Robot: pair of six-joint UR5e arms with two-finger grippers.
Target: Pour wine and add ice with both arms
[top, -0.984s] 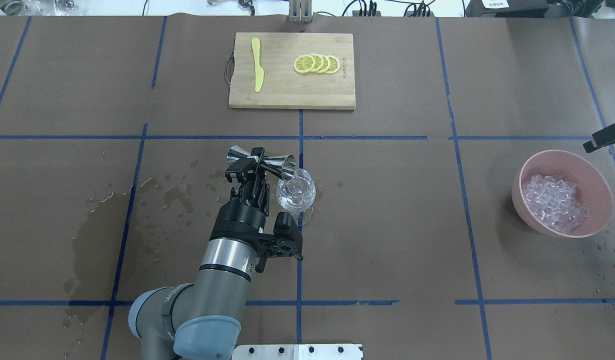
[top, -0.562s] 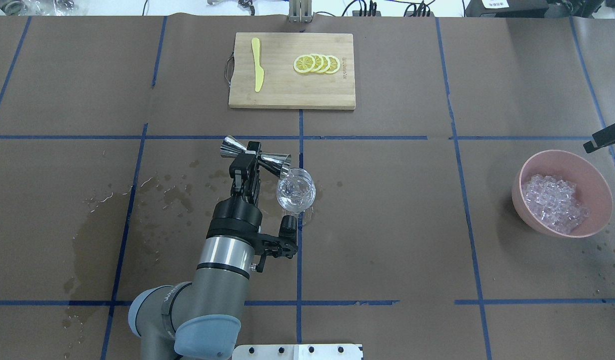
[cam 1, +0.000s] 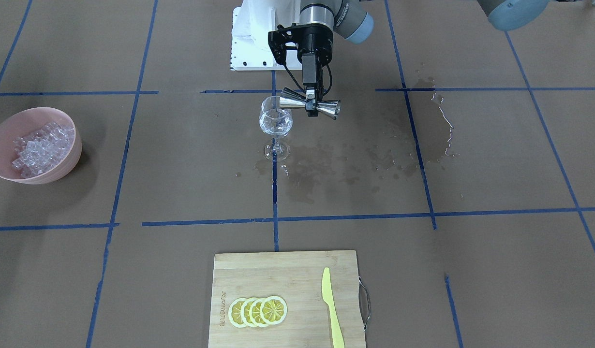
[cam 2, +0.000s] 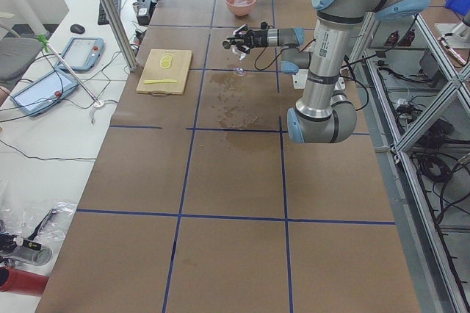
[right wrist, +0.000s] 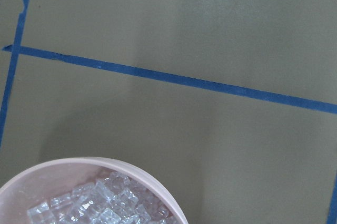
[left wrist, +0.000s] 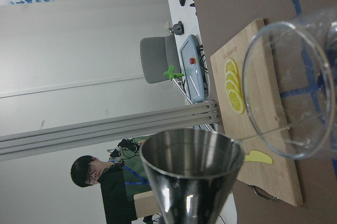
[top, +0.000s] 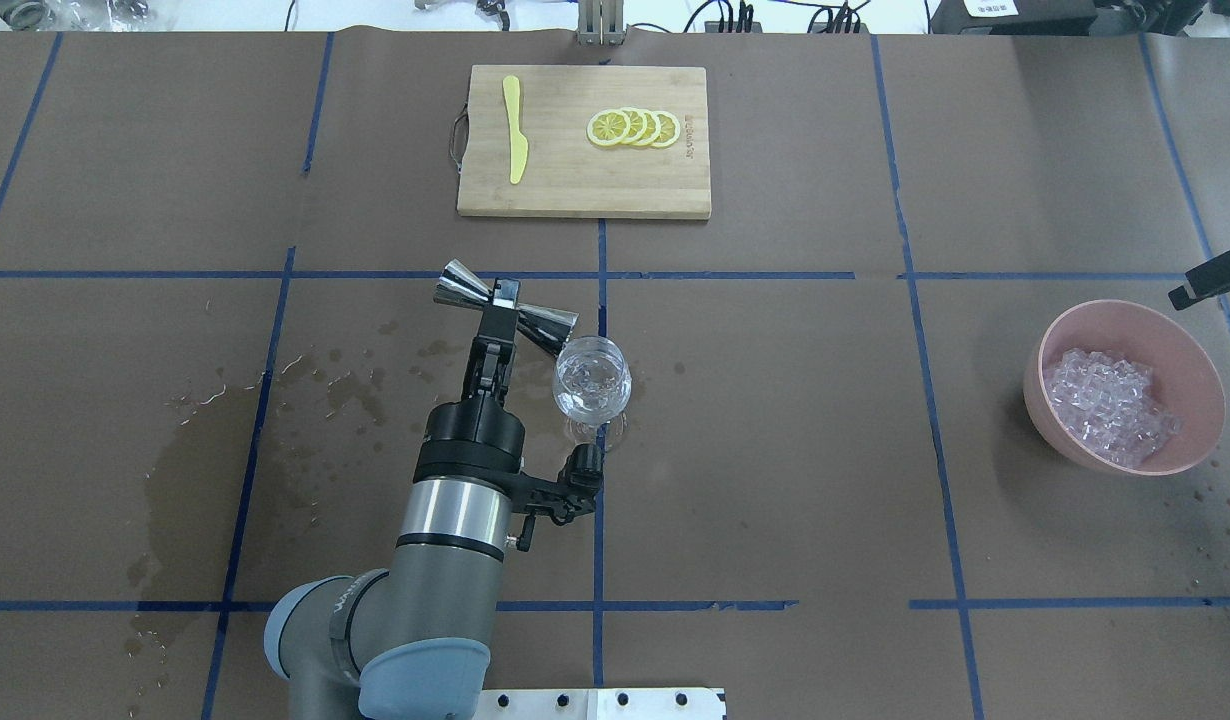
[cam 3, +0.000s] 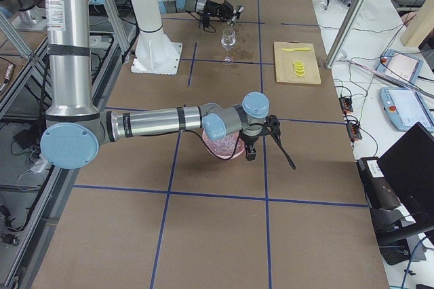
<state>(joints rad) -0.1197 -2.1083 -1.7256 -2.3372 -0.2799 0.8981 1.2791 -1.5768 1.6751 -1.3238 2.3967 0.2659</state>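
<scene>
Drawn back and tipped nearly level, the measuring cup hangs at the glass rim.
Left hand grips its waist; wine glass mid-frame, ice in bowl far right; right hand unclear.

Two grey tubular robot arms with light-blue joint caps. The left arm carries faint lettering, too small to read, a polished silver wrist band, a black two-finger gripper, a black side-bracket camera and a thin black cable. The right arm has a silver forearm. The pedestal is white.
</scene>
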